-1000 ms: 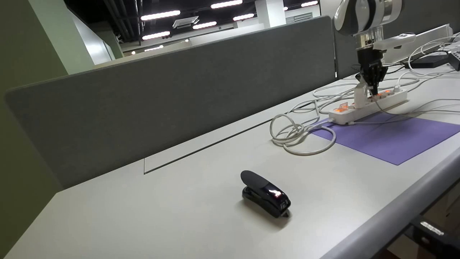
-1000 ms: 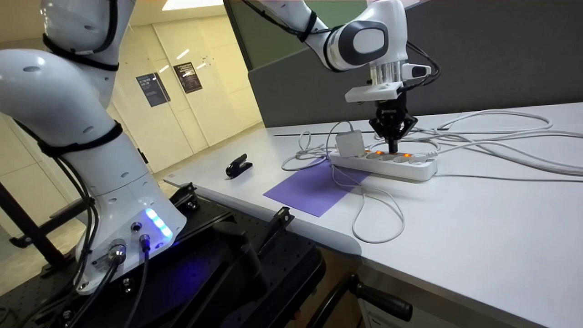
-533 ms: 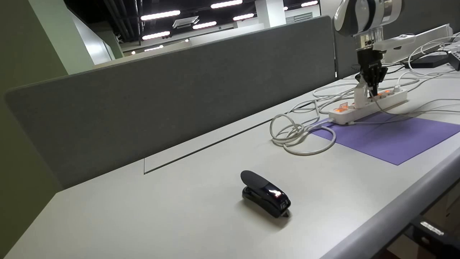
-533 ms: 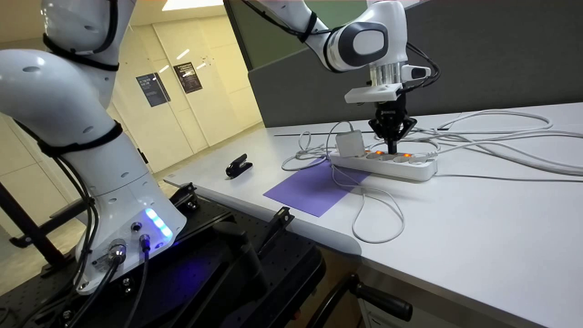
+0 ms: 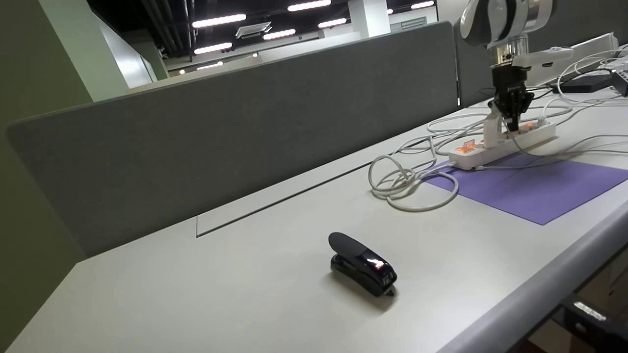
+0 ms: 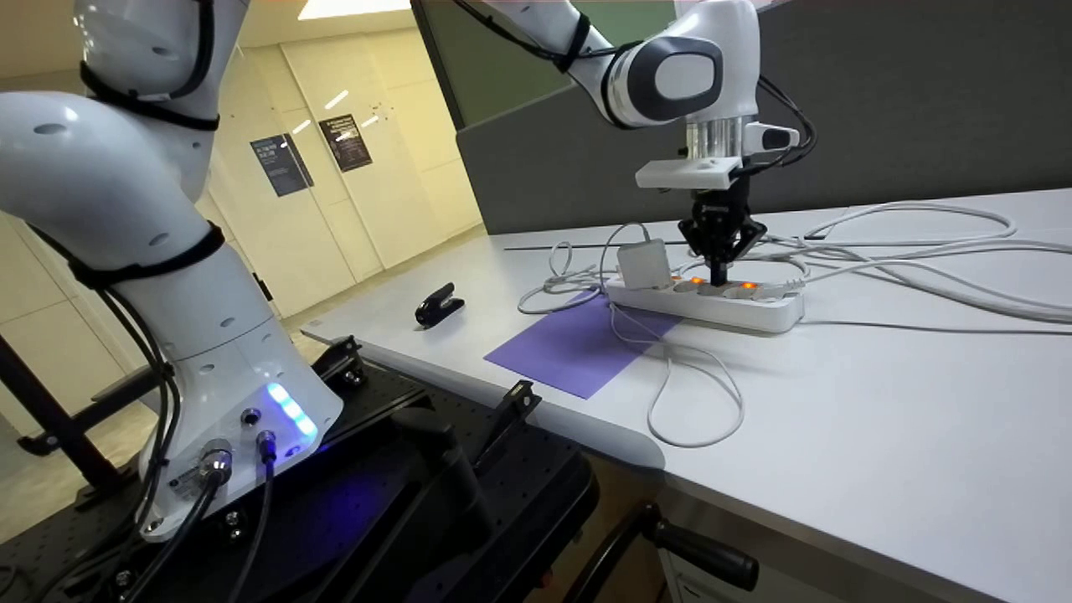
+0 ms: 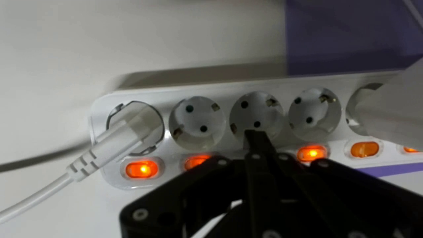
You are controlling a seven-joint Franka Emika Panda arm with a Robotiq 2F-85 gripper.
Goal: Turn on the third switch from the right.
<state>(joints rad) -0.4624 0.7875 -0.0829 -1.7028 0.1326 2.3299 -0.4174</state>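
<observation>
You are working on a white worktop [image 6: 879, 435], where a purple sheet [image 5: 537, 189] lies partly under one end of the power strip [image 6: 720, 310]. Your tool [image 6: 718, 278] points down at the strip, its fingers brought together with nothing seen between them, so it serves you as a blunt poker. The stapler [image 5: 360, 255] lies well apart and needs nothing from you. The charger [image 6: 643, 266] stands near the left end of the strip in both exterior views; the plug [image 7: 115, 142] sits in the socket at the right end, which shows at the left in the wrist view. Counting from that plug end, the tool's tips overlap the rim of the third socket [image 7: 252, 114] in the wrist view. Your target, the third switch, belongs in the row between the lit second switch [image 7: 196, 161] and the lit fourth switch [image 7: 312, 153], right where the tool blocks the sight of it, so you cannot tell whether it glows. The step in hand looks like placing the tips for the push; whether they touch cannot be made out. Your next move likely calls for checking that they sit over the switch rather than past it, then a short press straight down, then a lift clear to see the light, leaving both neighbours alone
</observation>
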